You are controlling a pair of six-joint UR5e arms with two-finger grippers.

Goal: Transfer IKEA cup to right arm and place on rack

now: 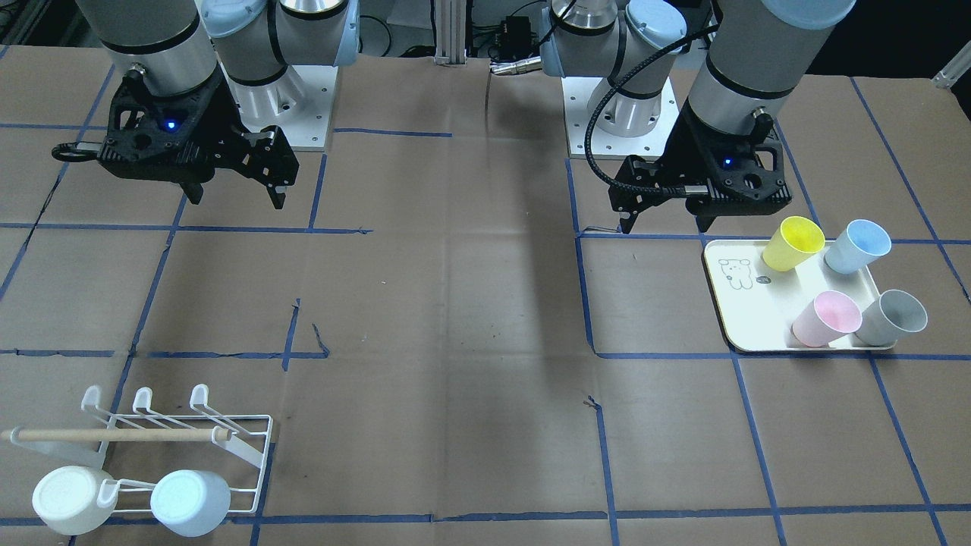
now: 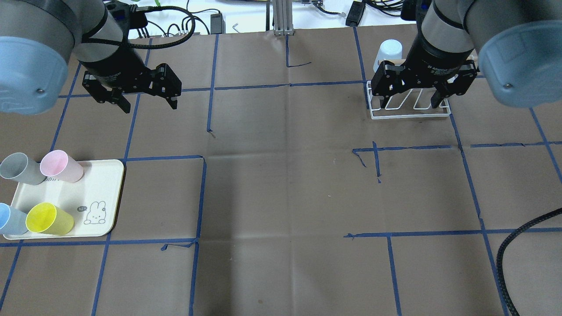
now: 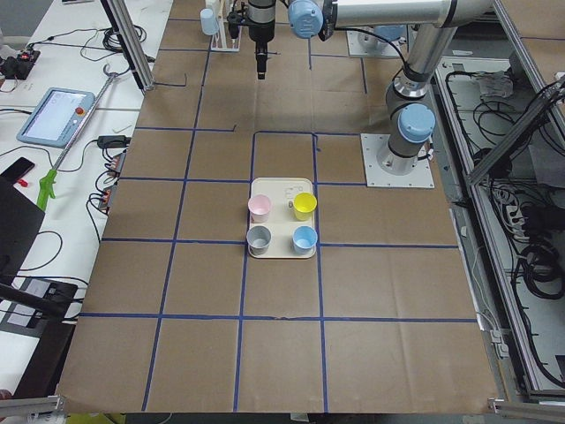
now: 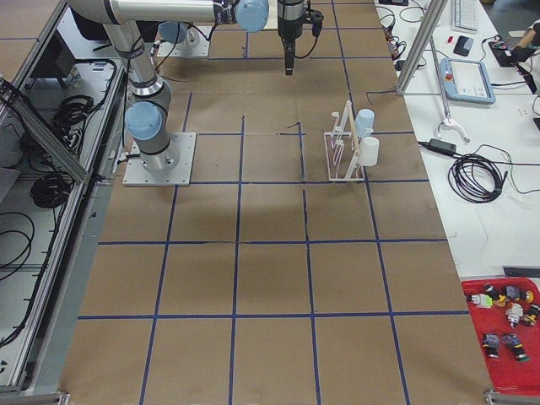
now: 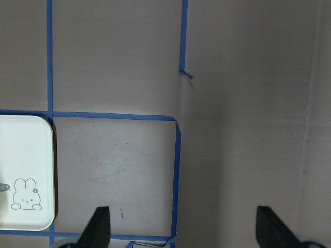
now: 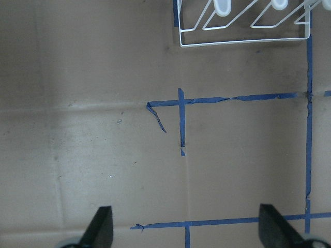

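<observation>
Nothing has been picked up yet: the left gripper (image 2: 149,105) hangs over bare table with its fingers spread wide and empty, and the right gripper (image 2: 409,104) is the same, wide and empty, hovering over bare table beside the rack (image 1: 114,435). The rack sits by the operators' edge on the right half of the tabletop, with 2 cups already hung on it, a white cup (image 1: 72,499) and a pale blue cup (image 1: 190,502). The candidates are 4 cups standing upright, mouths up, on the cream tray (image 2: 101,184) on the left half of the tabletop: yellow cup (image 2: 48,218), pink cup (image 2: 61,166), grey cup (image 2: 19,168) and blue cup (image 2: 11,219) (can't tell which 1 goes first). They look like thin, light, stiff plastic with smooth tapered walls, so probably a bit slippery. I'd pinch across the body high up near the rim, leaving the lower half free for the handover.
</observation>
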